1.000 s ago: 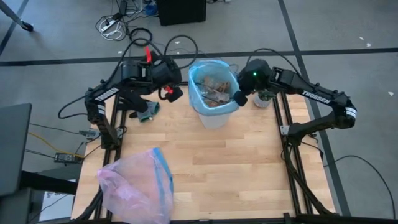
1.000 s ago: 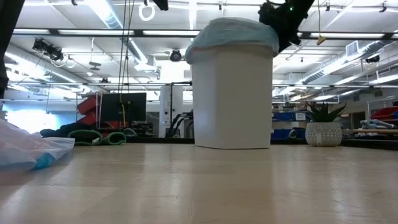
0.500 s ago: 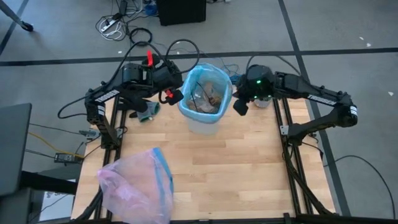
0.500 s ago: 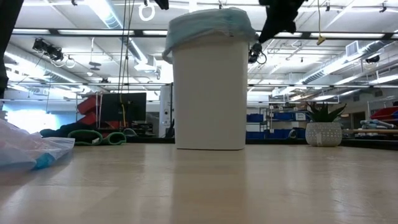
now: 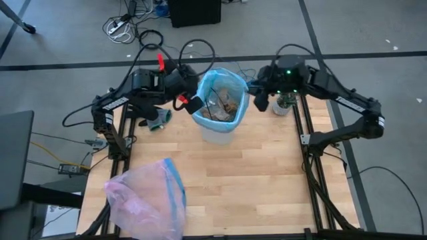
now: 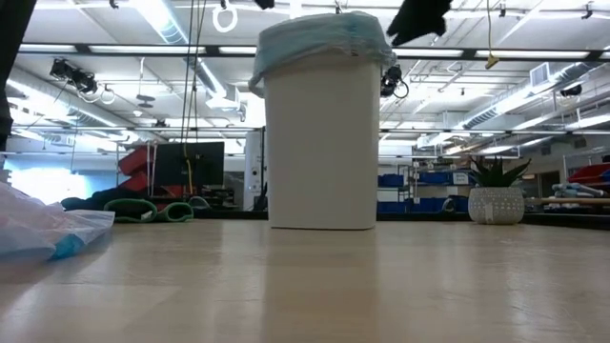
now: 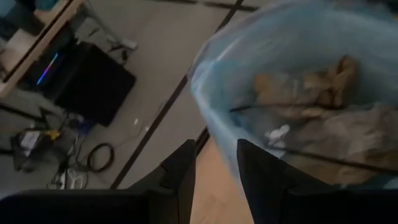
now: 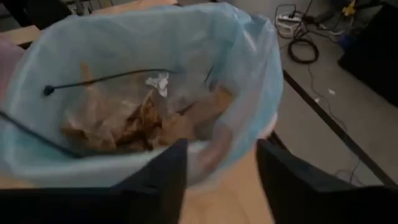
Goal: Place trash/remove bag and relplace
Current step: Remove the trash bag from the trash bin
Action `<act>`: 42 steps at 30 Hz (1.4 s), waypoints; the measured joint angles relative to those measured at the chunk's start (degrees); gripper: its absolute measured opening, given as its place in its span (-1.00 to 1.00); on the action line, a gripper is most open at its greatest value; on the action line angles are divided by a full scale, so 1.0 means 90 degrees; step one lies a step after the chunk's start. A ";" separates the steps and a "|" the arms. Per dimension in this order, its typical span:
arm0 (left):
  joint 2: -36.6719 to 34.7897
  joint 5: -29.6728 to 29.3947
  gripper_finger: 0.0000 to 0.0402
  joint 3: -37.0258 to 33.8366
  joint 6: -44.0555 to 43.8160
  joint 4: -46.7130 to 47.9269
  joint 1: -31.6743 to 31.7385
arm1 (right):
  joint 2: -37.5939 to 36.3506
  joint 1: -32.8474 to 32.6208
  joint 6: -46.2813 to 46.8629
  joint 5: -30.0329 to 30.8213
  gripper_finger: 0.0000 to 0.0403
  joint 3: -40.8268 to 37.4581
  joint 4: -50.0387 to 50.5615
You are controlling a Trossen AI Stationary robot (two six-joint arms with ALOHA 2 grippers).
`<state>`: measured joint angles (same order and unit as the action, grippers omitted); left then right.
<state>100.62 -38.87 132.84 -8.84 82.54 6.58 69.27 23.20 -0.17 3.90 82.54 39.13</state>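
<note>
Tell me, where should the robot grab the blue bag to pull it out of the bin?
Probably at the blue bag's folded-over rim, where it drapes outside the white bin. The left gripper and right gripper sit open beside opposite sides of that rim, so each could pinch its own side from outside and lift upward. The trash lies low inside, clear of the edge.

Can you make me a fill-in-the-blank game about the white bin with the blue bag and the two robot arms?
1. The thin light-blue plastic bag lines the white ____.
2. The crumpled brown paper and thin black cable-like strips lie ____ the bag.
3. The left gripper and the right gripper sit on opposite sides of the bin, and both are ____.
4. The pale pink translucent bag lies on the wooden ____.

Missing words: bin; inside; open; table
</note>
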 joint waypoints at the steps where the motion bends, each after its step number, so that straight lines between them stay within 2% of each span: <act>1: 0.0002 0.0003 -0.37 0.0000 0.0084 -0.0115 -0.0025 | 0.0085 0.0000 -0.0022 -0.0043 0.04 0.0001 -0.0195; 4: 0.0002 0.0002 -0.37 0.0000 0.0144 -0.0272 -0.0082 | 0.0289 0.0000 -0.0040 -0.0127 0.24 0.0007 -0.0625; 8: 0.0002 0.0005 -0.37 0.0000 0.0062 -0.0178 -0.0164 | 0.0503 0.0063 -0.0181 -0.0048 0.25 0.0007 -0.0712; 15: 0.0002 -0.0005 -0.37 0.0000 -0.0069 -0.0159 -0.0321 | 0.0764 0.0317 -0.0374 0.0270 -0.01 0.0007 -0.0647; 18: 0.0002 -0.0029 -0.37 0.0000 -0.0071 -0.0144 -0.0330 | 0.0790 0.0403 -0.0333 0.0410 -0.17 0.0007 -0.0618; 21: 0.0002 -0.0032 -0.37 0.0000 -0.0080 -0.0110 -0.0330 | 0.0778 0.0489 -0.0276 0.0439 -0.43 0.0007 -0.0531; 25: 0.0002 -0.0034 -0.37 0.0000 -0.0090 -0.0114 -0.0330 | 0.0773 0.0628 -0.0323 0.0436 -0.89 0.0007 -0.0282; 26: 0.0002 -0.0034 -0.37 0.0000 -0.0090 -0.0114 -0.0330 | 0.0773 0.0654 -0.0370 0.0439 -0.94 0.0007 -0.0244; 37: 0.0002 -0.0041 -0.37 0.0000 -0.0097 -0.0231 -0.0330 | 0.0860 0.1114 -0.0506 0.0541 -1.00 -0.0003 -0.0152; 42: 0.0002 -0.0045 -0.37 0.0000 -0.0219 -0.0227 -0.0330 | 0.1039 0.1202 -0.0518 0.0373 -1.00 -0.0278 -0.0188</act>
<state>100.64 -39.28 132.84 -10.81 80.50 3.62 78.62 34.02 -4.84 7.27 80.04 37.44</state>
